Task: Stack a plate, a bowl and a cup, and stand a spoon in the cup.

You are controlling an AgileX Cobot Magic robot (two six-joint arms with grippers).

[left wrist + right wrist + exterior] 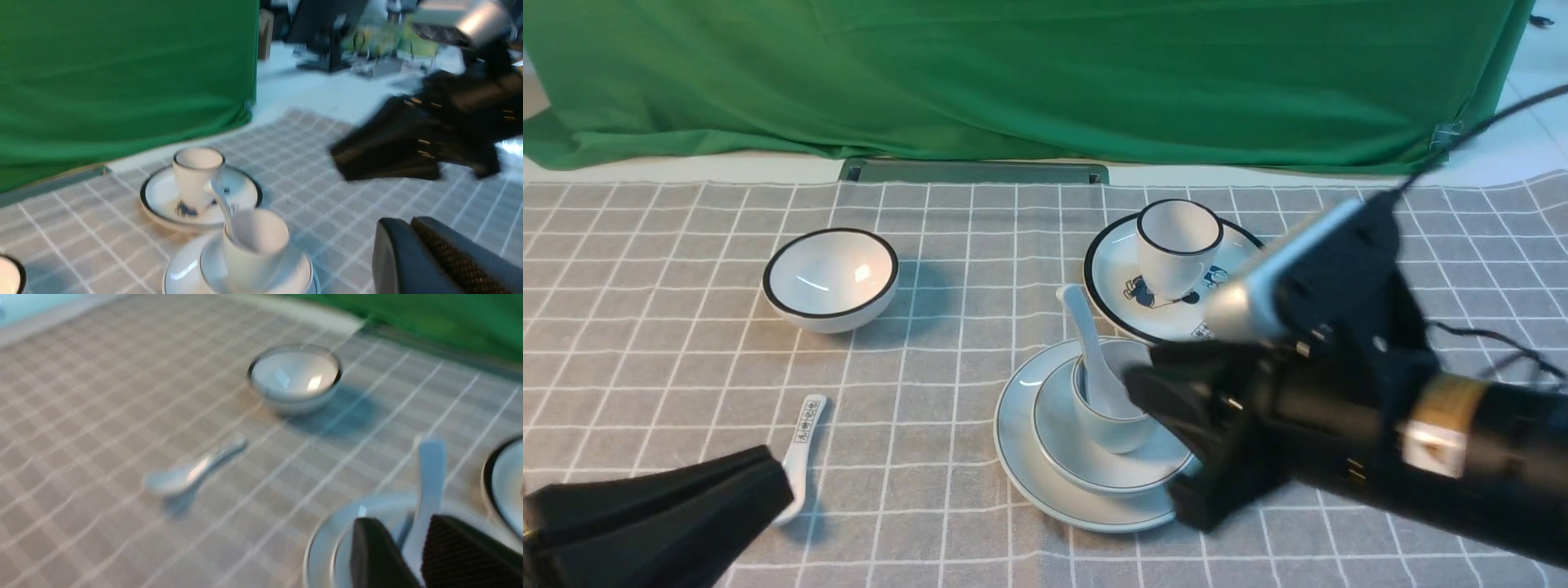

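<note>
- Stack — the plate (1018, 457) lies on the checked tablecloth (670, 343), the bowl (1066, 457) sits in it, and the cup (1112, 433) stands upright in the bowl. This part looks done.
- Spoon: the plain white spoon (1085, 335) stands in the cup, scoop down, with its handle leaning up and away over the far rim. By the front view this step looks done too.
- Right gripper (398, 528): it is high above the table, up and to the right of the cup, clear of it. Its jaws are a little apart, and the wrist view shows the spoon through the gap. That view is blurred, but no pad touches the spoon, and no grip shows.
- Left gripper (780, 486): closed and empty, high at the near left, well away from the stack.
- Untouched: the black-rimmed bowl (831, 278), the black-rimmed cup (1178, 245) on its cartoon plate (1112, 282), and the printed spoon (803, 445).
- Left to do, as I judge it — only to draw the right arm further away without knocking the cup or tipping the spoon.
</note>
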